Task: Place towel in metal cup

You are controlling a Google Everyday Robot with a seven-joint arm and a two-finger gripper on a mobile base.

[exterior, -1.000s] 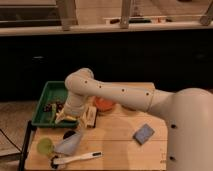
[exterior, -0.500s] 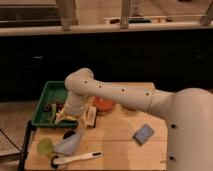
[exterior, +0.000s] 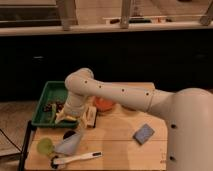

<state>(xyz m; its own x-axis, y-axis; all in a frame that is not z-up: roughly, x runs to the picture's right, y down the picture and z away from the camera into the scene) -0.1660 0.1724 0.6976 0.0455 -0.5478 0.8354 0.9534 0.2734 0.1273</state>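
A small blue-grey folded towel lies flat on the wooden table, right of centre. A grey metal cup lies tipped on its side near the front left, its dark mouth facing up and left. My white arm reaches in from the right, bends at the elbow above the tray and points down. My gripper hangs at the front right corner of the green tray, just above and behind the cup and far left of the towel.
The green tray holds some dark small items. An orange bowl sits behind the arm. A pale box-like object stands beside the gripper. A green round object and a white-handled utensil lie at the front left.
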